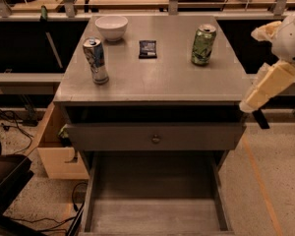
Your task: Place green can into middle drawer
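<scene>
The green can stands on the cabinet top, apart from our gripper at the right, which is wide open; the middle drawer lies open to receive it.

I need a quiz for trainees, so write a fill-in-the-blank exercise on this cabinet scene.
1. The green can stands upright on the ____ of the cabinet.
2. The upper drawer above the pulled-out middle drawer has a round ____ on its front.
3. A white ____ sits behind the blue-and-silver can.
4. The tool hangs beside the cabinet, nearer the ____ can.

Missing words: top; knob; bowl; green.
</scene>
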Available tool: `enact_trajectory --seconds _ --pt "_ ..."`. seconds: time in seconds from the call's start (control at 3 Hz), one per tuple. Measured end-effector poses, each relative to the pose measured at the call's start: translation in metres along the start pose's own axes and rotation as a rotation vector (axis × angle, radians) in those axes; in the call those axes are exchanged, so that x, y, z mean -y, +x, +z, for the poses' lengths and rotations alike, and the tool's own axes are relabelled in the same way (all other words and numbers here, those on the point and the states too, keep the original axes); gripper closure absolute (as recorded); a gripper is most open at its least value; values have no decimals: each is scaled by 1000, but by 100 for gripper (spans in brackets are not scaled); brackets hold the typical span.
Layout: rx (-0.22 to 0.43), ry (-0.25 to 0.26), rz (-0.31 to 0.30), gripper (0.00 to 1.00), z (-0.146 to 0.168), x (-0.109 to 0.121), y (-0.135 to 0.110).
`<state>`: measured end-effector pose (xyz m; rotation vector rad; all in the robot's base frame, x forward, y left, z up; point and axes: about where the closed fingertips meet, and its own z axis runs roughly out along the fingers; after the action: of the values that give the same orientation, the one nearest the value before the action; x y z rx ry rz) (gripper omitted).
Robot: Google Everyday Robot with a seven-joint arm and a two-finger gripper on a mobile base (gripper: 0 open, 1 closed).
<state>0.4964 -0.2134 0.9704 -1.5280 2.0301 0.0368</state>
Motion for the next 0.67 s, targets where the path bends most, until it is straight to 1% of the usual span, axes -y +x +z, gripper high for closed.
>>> enact_trajectory --seconds 0.33,0.67 --pt "224 90 50 0 19 45 -4" --pt "377 183 123 0 26 88 4"
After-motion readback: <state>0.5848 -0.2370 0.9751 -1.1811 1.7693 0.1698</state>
